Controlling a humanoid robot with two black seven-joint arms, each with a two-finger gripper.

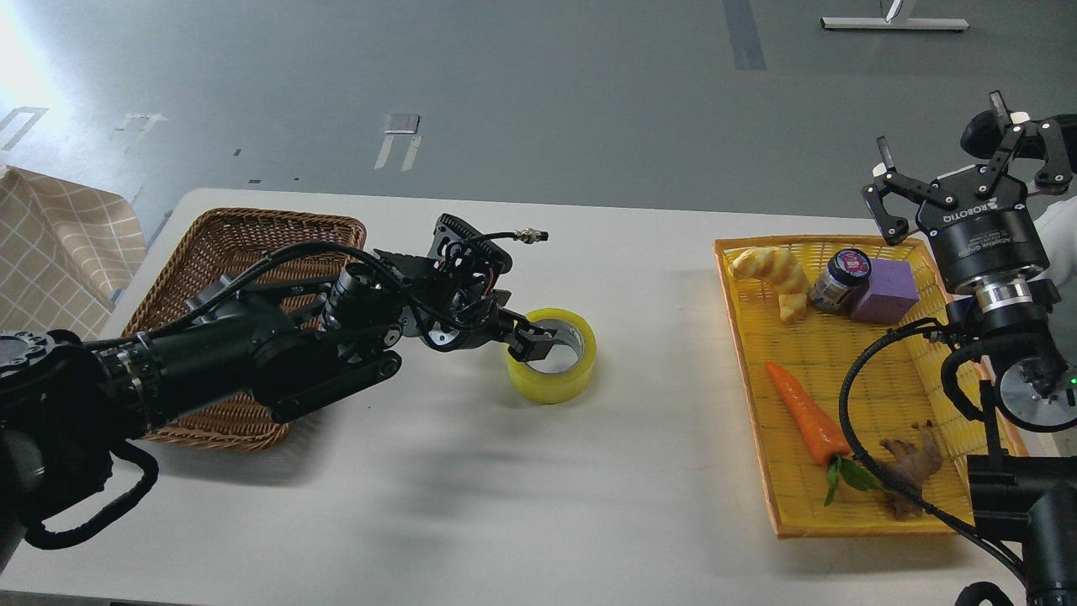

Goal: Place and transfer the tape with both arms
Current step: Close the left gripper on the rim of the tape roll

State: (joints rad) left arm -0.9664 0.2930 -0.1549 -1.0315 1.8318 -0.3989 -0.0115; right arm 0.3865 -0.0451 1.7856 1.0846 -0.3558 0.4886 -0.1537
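Because the left gripper bites only the near-left wall of the tape, one finger seeming to sit inside the core and the other outside, the hold looks thin, and that is where trouble could start. The roll lies flat on the white table, about midway between the wicker basket on the left and the yellow tray on the right. A pinch on one side of a smooth, slightly springy ring may let it swing or slip loose once lifted, and a tilted roll would be awkward to hand over.

On the right, a carrot and a knobbly root lie in the tray, with a jar, a purple block and a pastry farther back. A dropped roll could land among them.

Farthest off, the right gripper hangs above the tray's far corner, fingers spread and empty, well apart from the roll. A transfer would need a long reach, so the two arms might collide.
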